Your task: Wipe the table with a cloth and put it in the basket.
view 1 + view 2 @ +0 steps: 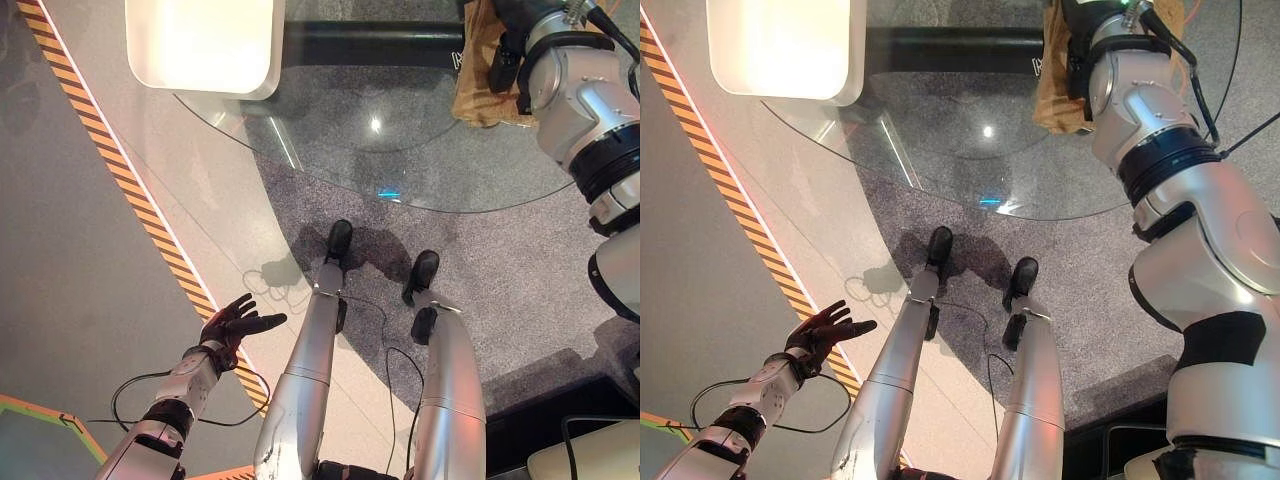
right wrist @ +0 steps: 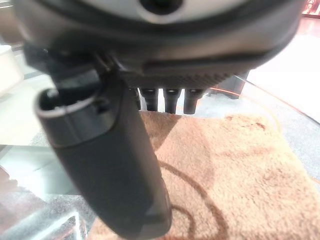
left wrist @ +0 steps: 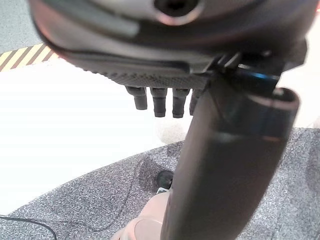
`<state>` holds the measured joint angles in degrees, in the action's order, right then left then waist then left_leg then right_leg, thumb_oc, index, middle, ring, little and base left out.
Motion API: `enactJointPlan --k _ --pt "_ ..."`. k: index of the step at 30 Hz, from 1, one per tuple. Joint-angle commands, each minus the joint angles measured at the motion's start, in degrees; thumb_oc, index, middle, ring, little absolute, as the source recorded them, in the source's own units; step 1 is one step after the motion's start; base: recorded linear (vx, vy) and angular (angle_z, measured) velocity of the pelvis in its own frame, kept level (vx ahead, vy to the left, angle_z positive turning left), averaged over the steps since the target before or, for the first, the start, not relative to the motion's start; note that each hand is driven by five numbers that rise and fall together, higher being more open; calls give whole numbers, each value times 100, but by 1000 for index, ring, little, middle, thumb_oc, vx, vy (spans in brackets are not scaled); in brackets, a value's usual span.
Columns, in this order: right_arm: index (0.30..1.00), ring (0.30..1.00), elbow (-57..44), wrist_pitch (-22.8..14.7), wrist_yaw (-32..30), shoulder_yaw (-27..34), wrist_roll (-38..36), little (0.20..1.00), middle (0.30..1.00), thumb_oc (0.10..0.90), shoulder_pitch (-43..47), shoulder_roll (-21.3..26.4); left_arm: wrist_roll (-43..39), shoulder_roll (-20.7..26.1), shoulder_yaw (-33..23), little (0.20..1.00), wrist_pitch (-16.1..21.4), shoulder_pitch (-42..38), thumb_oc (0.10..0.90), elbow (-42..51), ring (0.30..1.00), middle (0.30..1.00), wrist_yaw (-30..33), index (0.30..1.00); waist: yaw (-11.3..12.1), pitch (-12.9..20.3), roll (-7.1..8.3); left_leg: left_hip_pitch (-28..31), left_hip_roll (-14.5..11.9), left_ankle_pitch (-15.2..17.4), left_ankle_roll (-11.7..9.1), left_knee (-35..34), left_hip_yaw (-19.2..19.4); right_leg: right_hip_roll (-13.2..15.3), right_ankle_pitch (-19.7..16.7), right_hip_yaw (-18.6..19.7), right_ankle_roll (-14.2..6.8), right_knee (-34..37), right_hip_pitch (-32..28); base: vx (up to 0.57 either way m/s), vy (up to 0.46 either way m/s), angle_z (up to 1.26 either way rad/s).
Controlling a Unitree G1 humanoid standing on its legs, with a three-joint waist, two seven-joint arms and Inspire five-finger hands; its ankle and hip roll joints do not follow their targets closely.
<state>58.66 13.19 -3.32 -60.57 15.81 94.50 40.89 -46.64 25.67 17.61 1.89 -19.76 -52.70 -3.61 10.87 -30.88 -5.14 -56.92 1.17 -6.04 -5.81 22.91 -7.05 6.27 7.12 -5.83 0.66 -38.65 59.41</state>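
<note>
the right arm reached forward over the round glass table (image 1: 330, 150), and the right hand (image 2: 165, 97) was above the brown cloth (image 2: 235, 170). in the right wrist view the fingers (image 2: 171, 100) pointed down toward the fluffy cloth with the thumb (image 2: 105, 165) stretched out beside them, so the hand looked released and not closed around the cloth. if the fingertips touched the cloth, i could not tell. the cloth lay flat on the far right part of the table, partly hidden under the wrist in the eye views (image 1: 1055, 95).

the left arm hung low at the robot's left side, well apart from the table. the left hand (image 1: 235, 322) was over the floor, near the yellow and black striped line (image 1: 100, 150), with its fingers spread and relaxed, holding nothing.

a white basket (image 1: 200, 45) stood on the far left part of the table, well apart from the cloth.

some white letters showed on a dark bar under the glass, but they were too hidden to read.
</note>
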Motion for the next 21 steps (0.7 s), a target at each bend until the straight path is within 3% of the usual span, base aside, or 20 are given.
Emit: enactJointPlan --k 1,21 --pt "300 300 130 10 -224 -464 149 200 300 100 697 412 -50 238 139 900 100 607 800 -24 900 900 -15 900 -45 109 -324 155 236 549 395 226 200 -42 -186 -202 -190 631 -284 0 0 0" --pt "300 300 127 64 -260 -432 129 200 300 100 667 388 -41 250 150 900 60 522 800 -24 900 900 -7 900 -64 109 -329 192 237 522 408 144 216 -51 -226 -211 -201 717 -301 0 0 0"
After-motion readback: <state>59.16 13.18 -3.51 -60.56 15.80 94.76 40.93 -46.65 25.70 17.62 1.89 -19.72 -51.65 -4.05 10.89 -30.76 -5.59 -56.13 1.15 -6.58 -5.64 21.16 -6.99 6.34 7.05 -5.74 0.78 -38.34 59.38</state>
